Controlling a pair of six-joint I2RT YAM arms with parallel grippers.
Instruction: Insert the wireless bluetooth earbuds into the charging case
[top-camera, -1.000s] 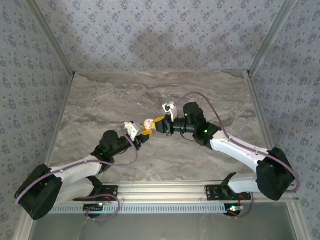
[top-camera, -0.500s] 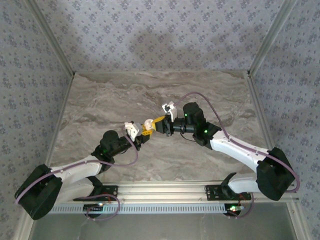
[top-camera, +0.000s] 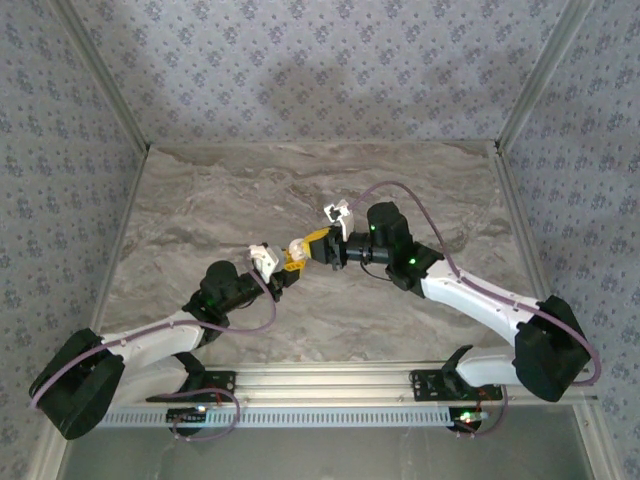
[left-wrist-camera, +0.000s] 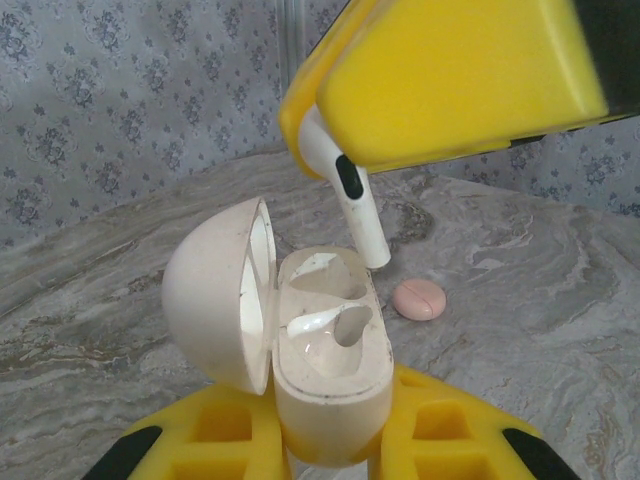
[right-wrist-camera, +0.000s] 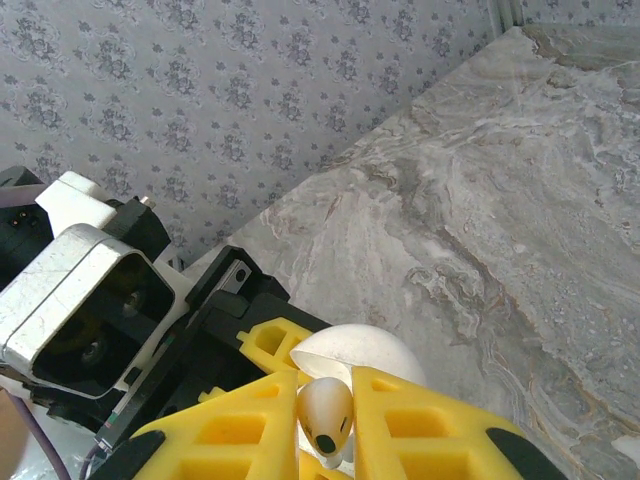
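Observation:
My left gripper (left-wrist-camera: 330, 445) is shut on the cream charging case (left-wrist-camera: 330, 385), held upright with its lid (left-wrist-camera: 215, 290) swung open to the left. Both glossy wells in the case show. Just above the far well hangs a white earbud (left-wrist-camera: 357, 205), stem pointing down, with my right gripper (right-wrist-camera: 326, 425) shut on its head (right-wrist-camera: 326, 412). The stem tip is close to the case rim but apart from it. From above, the two grippers meet at mid-table, left gripper (top-camera: 288, 262) and right gripper (top-camera: 312, 243), with the case (top-camera: 297, 246) between them.
A small pink round disc (left-wrist-camera: 418, 299) lies on the marble table (left-wrist-camera: 540, 290) just beyond the case. Patterned walls close in the table on three sides (top-camera: 320, 70). Both arms (top-camera: 470, 295) reach inward from the near edge.
The right gripper with the earbud has held essentially still above the case. The left arm and case have stayed still.

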